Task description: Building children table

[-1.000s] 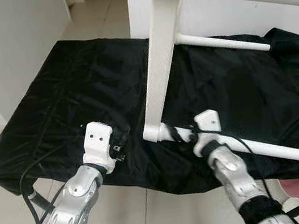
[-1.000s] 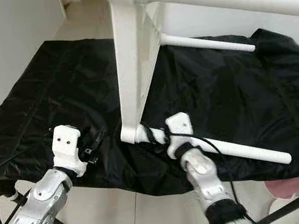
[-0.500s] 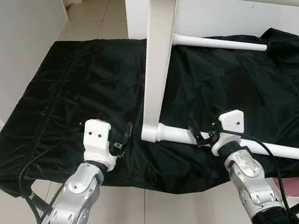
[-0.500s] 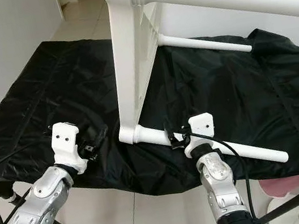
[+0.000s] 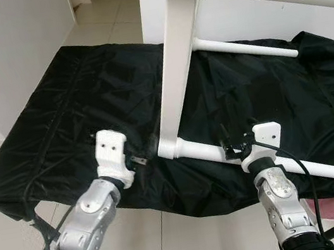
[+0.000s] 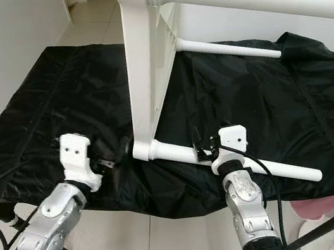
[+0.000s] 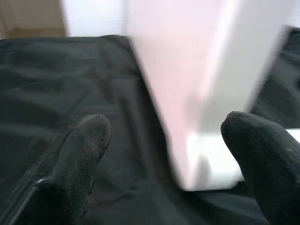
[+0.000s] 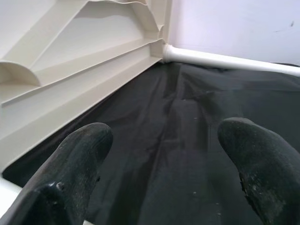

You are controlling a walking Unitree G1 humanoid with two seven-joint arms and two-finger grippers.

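Both silver arms reached forward and slightly inward from the lower edge of the head view. The left gripper (image 5: 141,155) was extended ahead of its white wrist housing, its black fingers (image 7: 84,154) spread apart with nothing between them. The right gripper (image 5: 229,146) was raised on a nearly upright forearm, a black cable looping along the wrist; its fingers (image 8: 79,164) likewise stood apart and held nothing
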